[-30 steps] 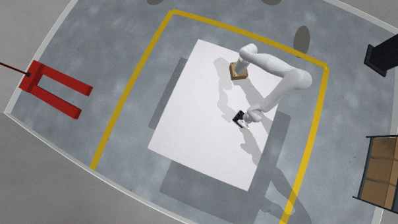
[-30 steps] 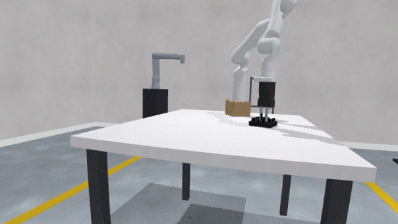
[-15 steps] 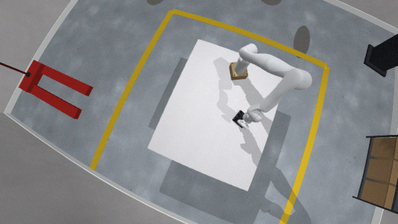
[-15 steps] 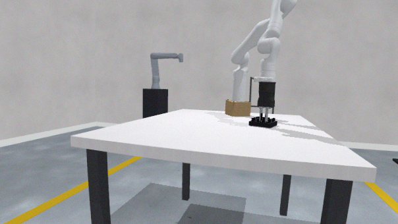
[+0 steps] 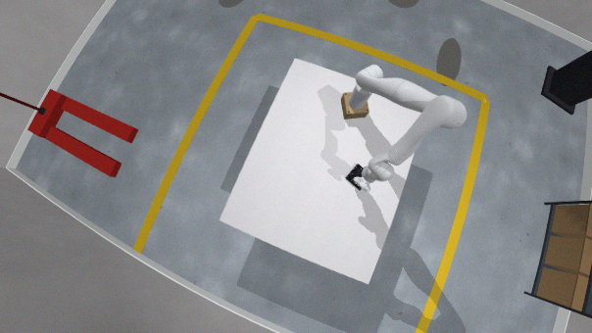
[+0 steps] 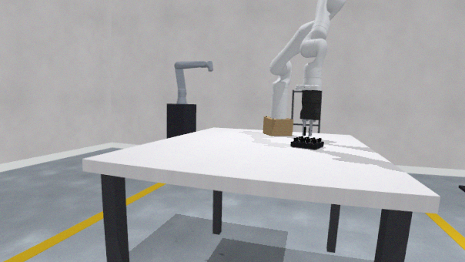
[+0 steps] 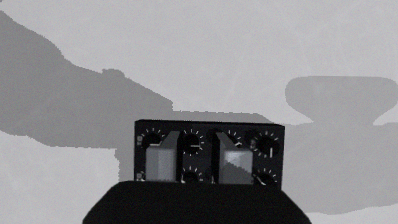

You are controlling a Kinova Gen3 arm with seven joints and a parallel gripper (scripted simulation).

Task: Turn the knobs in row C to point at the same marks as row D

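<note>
The black knob box (image 5: 353, 175) (image 6: 306, 144) (image 7: 210, 125) stands on its feet on the white table (image 5: 294, 196) (image 6: 231, 162), toward the arm's side. My gripper (image 6: 306, 133) (image 7: 197, 149) hangs straight down over the box, fingertips just above its top. The two grey fingers stand apart, one on each side of a knob (image 7: 192, 144) in the far visible row, with a gap to it on both sides. The far row shows its knobs and white marks; the gripper body hides the near rows. The printed names are too small to read.
The arm's brown base block (image 5: 355, 110) (image 6: 277, 126) stands on the table behind the box. A second grey arm on a black pedestal (image 6: 181, 117) stands beyond the table. A red frame (image 5: 74, 129) lies on the floor far off.
</note>
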